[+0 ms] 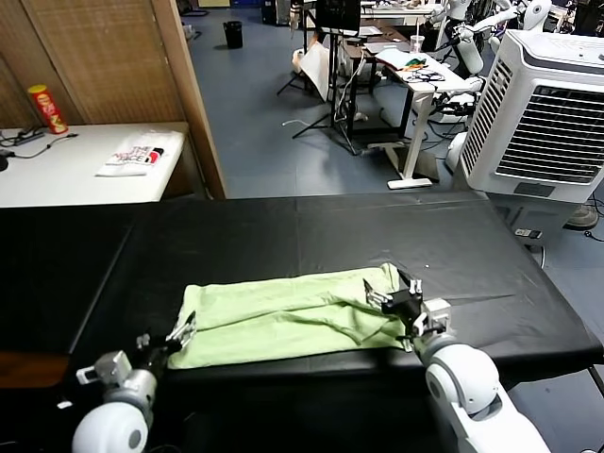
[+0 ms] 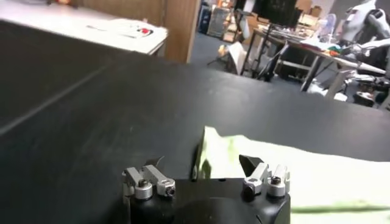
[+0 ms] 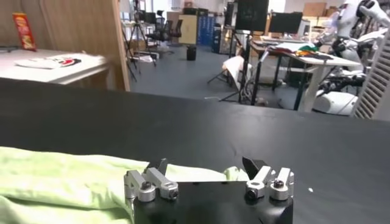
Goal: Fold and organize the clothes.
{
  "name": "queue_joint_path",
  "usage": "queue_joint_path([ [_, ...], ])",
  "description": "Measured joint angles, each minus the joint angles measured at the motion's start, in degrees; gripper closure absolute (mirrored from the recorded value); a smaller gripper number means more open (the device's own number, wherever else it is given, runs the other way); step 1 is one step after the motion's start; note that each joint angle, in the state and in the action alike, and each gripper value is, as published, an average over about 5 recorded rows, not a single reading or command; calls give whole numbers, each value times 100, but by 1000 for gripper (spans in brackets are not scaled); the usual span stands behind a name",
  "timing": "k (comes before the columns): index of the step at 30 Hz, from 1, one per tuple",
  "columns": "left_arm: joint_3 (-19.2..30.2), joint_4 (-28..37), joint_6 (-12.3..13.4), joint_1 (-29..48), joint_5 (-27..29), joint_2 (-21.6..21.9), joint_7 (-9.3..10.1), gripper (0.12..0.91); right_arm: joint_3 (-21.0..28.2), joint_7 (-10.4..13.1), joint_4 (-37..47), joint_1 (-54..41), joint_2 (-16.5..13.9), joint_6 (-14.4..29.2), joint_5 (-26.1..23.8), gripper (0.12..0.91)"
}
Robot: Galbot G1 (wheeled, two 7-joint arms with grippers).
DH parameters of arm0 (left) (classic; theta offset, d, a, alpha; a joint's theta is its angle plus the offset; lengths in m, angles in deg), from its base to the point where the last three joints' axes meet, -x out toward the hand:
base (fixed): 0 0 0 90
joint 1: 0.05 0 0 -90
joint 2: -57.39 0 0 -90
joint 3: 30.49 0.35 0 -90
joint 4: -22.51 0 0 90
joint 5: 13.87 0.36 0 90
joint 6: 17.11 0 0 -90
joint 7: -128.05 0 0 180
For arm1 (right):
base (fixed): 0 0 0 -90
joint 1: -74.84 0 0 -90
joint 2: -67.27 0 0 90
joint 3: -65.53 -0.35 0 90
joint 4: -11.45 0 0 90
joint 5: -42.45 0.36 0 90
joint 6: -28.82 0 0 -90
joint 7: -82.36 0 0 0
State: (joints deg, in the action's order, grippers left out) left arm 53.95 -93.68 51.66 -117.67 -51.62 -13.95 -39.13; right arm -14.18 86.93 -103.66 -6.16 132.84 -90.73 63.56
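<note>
A: Where does the shirt (image 1: pixel 288 316) lie?

B: On the black desk (image 1: pixel 311 236), near its front edge. It is a pale green strip, folded lengthwise and laid across the desk from the robot's left to its right, with wrinkles and a bunched fold toward the right end. The side facing up is plain.

A: And the left hand (image 1: pixel 179 335)?

B: At the shirt's left end, low over the front corner of the cloth. Its fingers are spread apart and nothing sits between them; it is released. In the left wrist view the left hand (image 2: pixel 204 173) has the shirt (image 2: pixel 292 176) edge lying just ahead of its fingertips, and whether they touch the cloth cannot be told.

A: The right hand (image 1: pixel 401 300)?

B: At the shirt's right end, over the bunched fold. Its fingers also stand wide, grasping nothing. The right wrist view shows the right hand (image 3: pixel 207 170) with the green shirt (image 3: pixel 61 176) spread beneath and to one side of it.

A: What else is in view?

B: A white side desk (image 1: pixel 85 170) beyond the black one, well apart from the shirt, carrying a white packet (image 1: pixel 132 159) with red and black print and a red canister (image 1: pixel 47 109). A large white air cooler (image 1: pixel 543 104) stands at the far right.
</note>
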Motion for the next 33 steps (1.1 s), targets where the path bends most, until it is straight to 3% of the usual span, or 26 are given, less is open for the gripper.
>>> queue_joint_path([
  [3, 53, 19, 67, -26, 158, -92, -79, 325, -1, -3, -18, 23, 3, 6, -8, 227],
  [11, 204, 67, 70, 21, 581, -281, -119, 771, -50, -7, -76, 95, 7, 43, -41, 227],
  [14, 203, 95, 33, 78, 834, -279, -131, 876, -64, -1, -114, 127, 18, 44, -44, 227],
  [20, 34, 255, 125, 244, 1568, -14, -373, 883, -160, 15, -239, 225, 28, 43, -47, 227],
  [25, -298, 515, 356, 252, 2056, 592, -492, 884, -244, 20, -336, 333, 87, 48, -54, 227],
  [29, -622, 617, 465, 147, 2034, 1149, -469, 884, -238, 21, -373, 410, 169, 56, -120, 227],
  [33, -685, 411, 326, 88, 1838, 1371, -319, 884, -223, 29, -384, 479, 232, 64, -234, 227],
])
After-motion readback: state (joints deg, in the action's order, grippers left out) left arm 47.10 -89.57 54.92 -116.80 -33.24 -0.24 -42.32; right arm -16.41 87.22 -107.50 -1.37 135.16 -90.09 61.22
